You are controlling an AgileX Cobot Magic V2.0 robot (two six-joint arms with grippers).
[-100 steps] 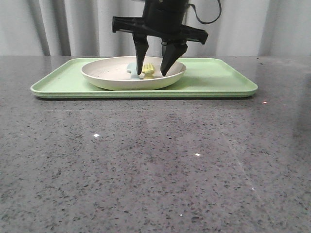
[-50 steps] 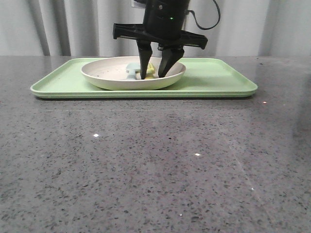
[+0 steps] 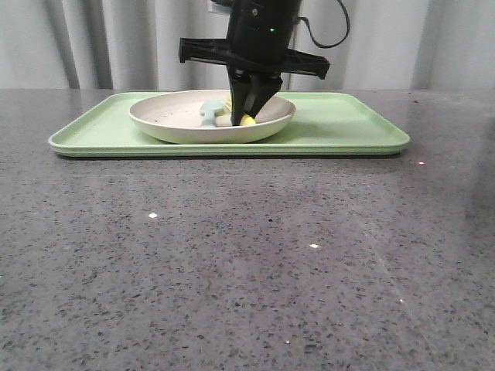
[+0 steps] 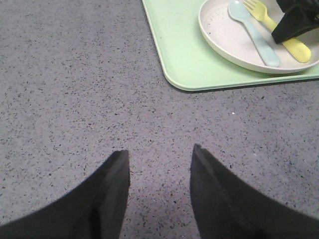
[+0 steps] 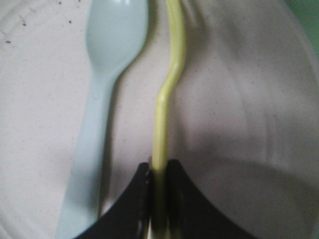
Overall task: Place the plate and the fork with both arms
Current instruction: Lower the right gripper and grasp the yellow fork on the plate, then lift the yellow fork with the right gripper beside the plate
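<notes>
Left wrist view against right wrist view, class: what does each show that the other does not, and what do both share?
Only the left wrist view shows the grey table, the green tray, the fork's tines and the open, empty left pincer. Only the right wrist view shows the fork's handle turned on edge. Both show the plate, the right pincer shut on the fork and the blue spoon lying beside it.
</notes>
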